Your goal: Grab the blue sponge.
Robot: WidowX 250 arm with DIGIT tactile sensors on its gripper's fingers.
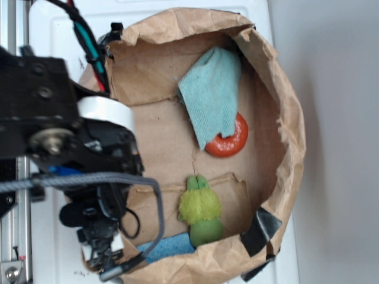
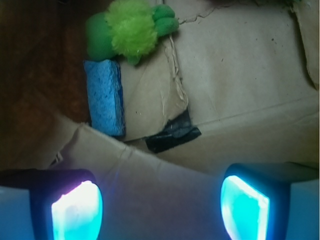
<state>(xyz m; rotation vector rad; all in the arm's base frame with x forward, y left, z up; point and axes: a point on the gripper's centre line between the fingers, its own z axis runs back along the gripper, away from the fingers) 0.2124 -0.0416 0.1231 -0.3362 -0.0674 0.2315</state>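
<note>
The hand [image 2: 160, 207] was nearest, its two glowing fingers [image 2: 77, 210] wide apart and holding nothing, while the blue sponge [image 2: 105, 96] lay untouched beyond them, against the paper bag's wall [image 1: 284, 118] beside the green plush toy [image 2: 127, 32], so the grasp seemed not yet started.

**Wrist view — sponge ahead of spread fingers**

Blue sponge [image 2: 105, 96] lies flat on brown cardboard [image 2: 240, 75], long axis running away from camera, against the dark side at left. Its far end touches green plush toy [image 2: 127, 32]. Strip of black tape [image 2: 172, 136] sits just right of the sponge's near end. Gripper [image 2: 160, 207] — two glowing fingers [image 2: 75, 215] at bottom edge, well apart, nothing between them.
</note>
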